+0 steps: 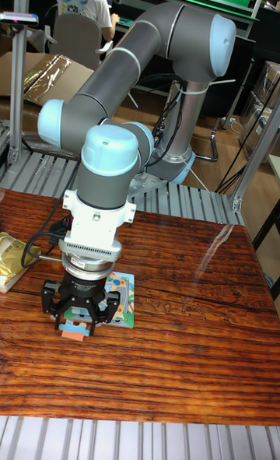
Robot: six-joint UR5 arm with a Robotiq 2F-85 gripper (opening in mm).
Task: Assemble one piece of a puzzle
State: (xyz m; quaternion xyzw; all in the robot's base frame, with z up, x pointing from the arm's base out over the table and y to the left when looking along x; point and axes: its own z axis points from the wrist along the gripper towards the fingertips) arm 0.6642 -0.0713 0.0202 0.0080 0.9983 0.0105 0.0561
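A colourful puzzle board [122, 302] lies flat on the wooden table, mostly hidden behind my gripper. My gripper [78, 326] points straight down over the board's near left corner. Its black fingers [57, 312] close around a small puzzle piece [75, 335], orange along its lower edge with blue above. The piece sits low at the board's front left edge. I cannot tell whether it touches the board or the table.
A golden foil packet [11, 259] lies at the table's left edge, with a black cable [35, 248] looping beside it. The arm's base [167, 168] stands behind the table. A person [84, 1] sits at a desk far back.
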